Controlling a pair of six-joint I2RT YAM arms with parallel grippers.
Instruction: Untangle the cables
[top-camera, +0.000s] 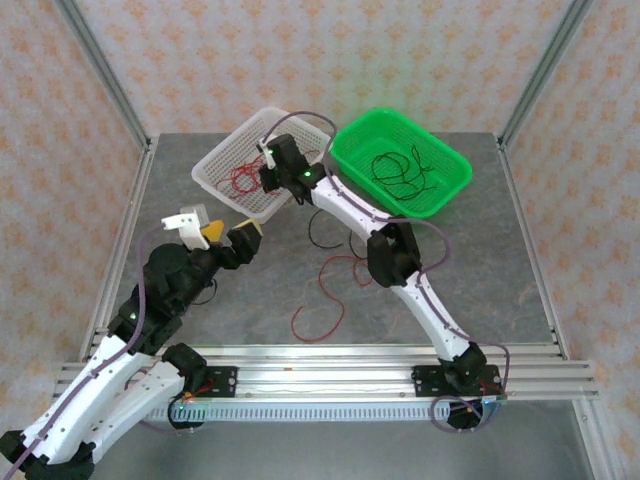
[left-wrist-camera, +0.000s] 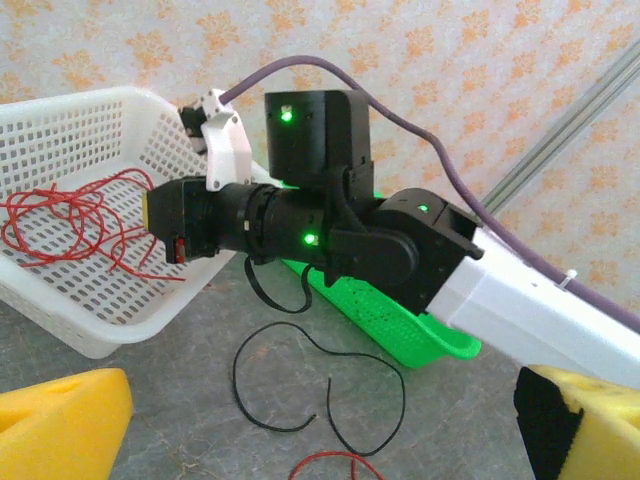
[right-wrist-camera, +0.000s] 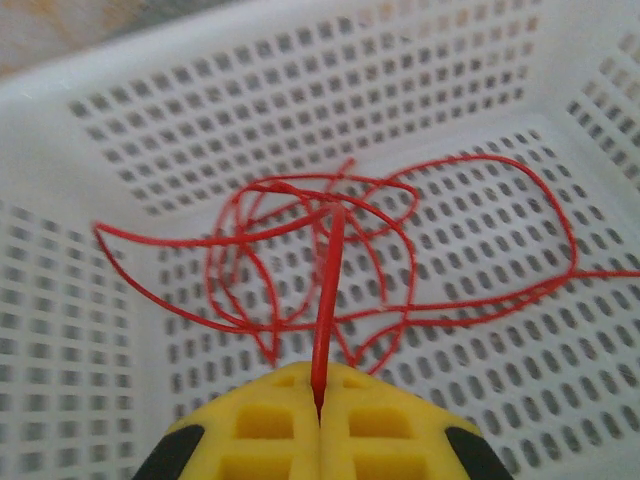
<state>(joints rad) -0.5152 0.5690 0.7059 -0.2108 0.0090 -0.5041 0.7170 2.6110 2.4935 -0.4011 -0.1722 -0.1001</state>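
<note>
Pinches one red wire (right-wrist-camera: 325, 300) in the shut right jaws, over the white basket (right-wrist-camera: 300, 60), probably to lay it with the red tangle (right-wrist-camera: 330, 190) inside. Sorts by colour, apparently: black wires (top-camera: 400, 170) in the green basket (top-camera: 452, 152). Holds the left jaws wide and empty, high over the bench (top-camera: 480, 270), near the loose red wire (top-camera: 320, 320) and black wire (left-wrist-camera: 236, 378) waiting between the arms

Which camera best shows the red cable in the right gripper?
The right wrist view: the red cable rises from the shut right gripper and its loops spread over the white basket floor. The top view shows it small, partly behind the arm; the left wrist view shows the loops sidelong, the grip unclear.
</note>
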